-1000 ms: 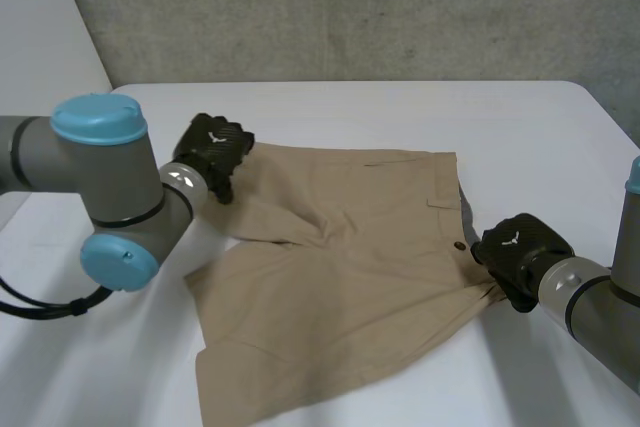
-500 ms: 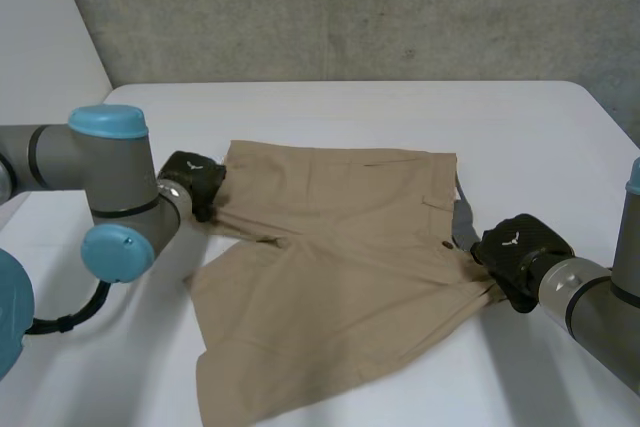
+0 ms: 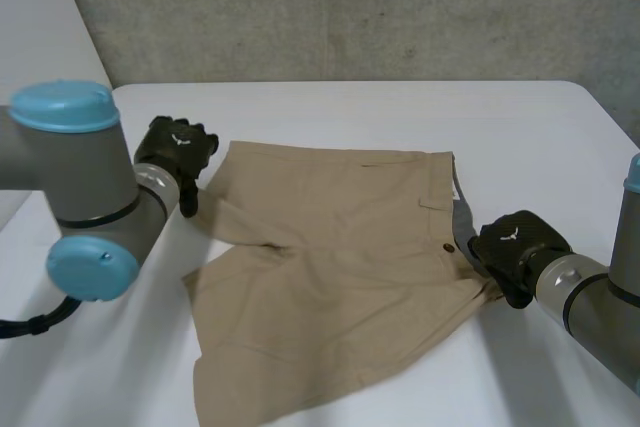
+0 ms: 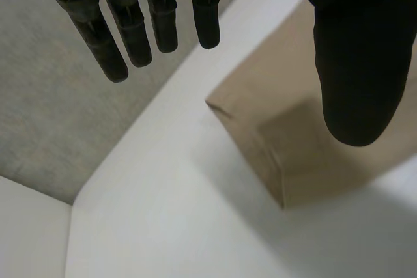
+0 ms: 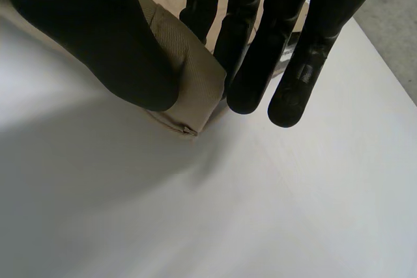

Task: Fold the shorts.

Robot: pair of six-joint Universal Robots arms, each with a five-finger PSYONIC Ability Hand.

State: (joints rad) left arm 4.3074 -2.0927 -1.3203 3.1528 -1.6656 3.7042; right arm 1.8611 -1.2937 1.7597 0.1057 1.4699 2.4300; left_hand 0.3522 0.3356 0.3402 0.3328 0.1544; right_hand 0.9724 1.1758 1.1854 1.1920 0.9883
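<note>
At the far left you have a plain white panel (image 3: pixel 45 27) meeting the rough grey concrete wall (image 3: pixel 350 7) that runs behind the whole desk (image 3: pixel 350 112), whose top is smooth, matte and white. The left arm (image 3: pixel 80 172) reaches in over that side, and your left hand (image 3: pixel 176 147) sits just beside the far leg of the shorts (image 3: pixel 330 267), at its hem. In the left wrist view this hand (image 4: pixel 355 63) is spread, fingers (image 4: pixel 133 27) straight and well apart from the thumb, with nothing between them. A hem corner of the shorts (image 4: pixel 293 141) lies flat on the white desk (image 4: pixel 163 226) below the thumb, and the same grey wall (image 4: pixel 58 122) rises past the desk's edge. The tan shorts lie spread on the desk between your 2 hands, legs toward the left and waistband toward the right. The nearer leg runs toward the desk's near edge, and a button and a strip of grey lining show at the waistband. At the right, your right hand (image 3: pixel 515 247) is on the waistband end. Its wrist view shows the right hand (image 5: pixel 85 30) pinching a folded corner of the shorts (image 5: pixel 189 69) between thumb and fingers (image 5: pixel 251 63), with that corner just above the bare desk (image 5: pixel 260 213). The right arm (image 3: pixel 590 307) comes in from the desk's near right side, and the desk's right edge meets the grey wall beyond it.
</note>
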